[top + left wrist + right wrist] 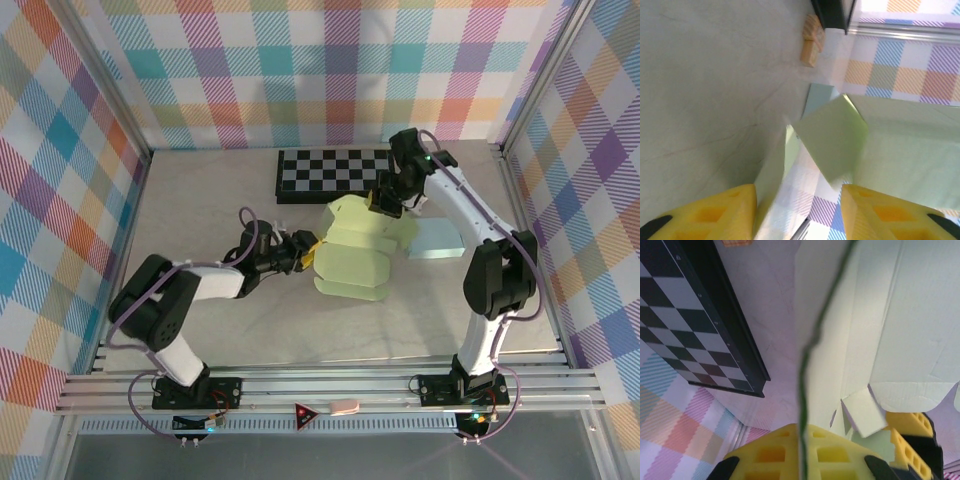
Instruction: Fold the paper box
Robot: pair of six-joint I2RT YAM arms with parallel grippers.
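Note:
The pale green paper box (360, 252) lies partly unfolded in the middle of the table, with flaps spread out and one panel raised. My left gripper (305, 250) is at the box's left edge. In the left wrist view its yellow fingers (715, 212) stand wide apart, open, with a green flap (832, 140) hanging between and beyond them (797, 200). My right gripper (386, 203) is at the box's far edge. In the right wrist view it (802, 455) is shut on a thin upright panel edge (805, 365) of the box (890, 315).
A black-and-white chessboard (335, 172) lies at the back, just beyond the box, and its dark edge (730, 330) runs close to my right gripper. A light blue flat piece (437, 240) sits right of the box. A small orange block (811, 42) lies near the board.

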